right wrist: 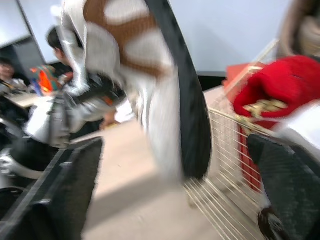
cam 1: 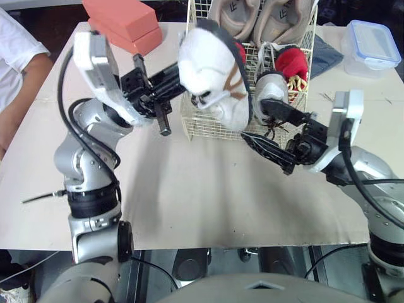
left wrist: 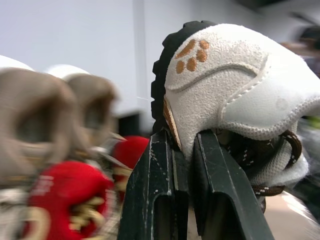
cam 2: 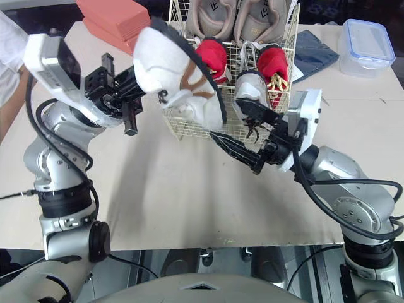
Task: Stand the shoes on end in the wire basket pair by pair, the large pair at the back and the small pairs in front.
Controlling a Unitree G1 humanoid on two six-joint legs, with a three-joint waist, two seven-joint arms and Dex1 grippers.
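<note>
My left gripper [cam 1: 178, 72] is shut on a white shoe [cam 1: 211, 76] with a black sole and brown paw print, holding it up over the front left of the wire basket [cam 1: 196, 123]. In the left wrist view its fingers [left wrist: 172, 170] pinch the shoe's heel collar [left wrist: 225, 90]. A large beige pair [cam 1: 262, 16] stands at the basket's back, with red small shoes [cam 1: 293, 63] in the middle. Another white shoe [cam 1: 270, 88] stands at the front right. My right gripper [cam 1: 252, 121] is open at the basket's front, just under that shoe, with nothing between its fingers.
Salmon boxes [cam 1: 123, 22] lie at the table's back left, close to my left arm. A blue-rimmed plastic container [cam 1: 372, 47] and a dark cloth [cam 1: 325, 53] sit at the back right. A person's arm in a white sleeve [cam 1: 16, 69] rests at the left edge.
</note>
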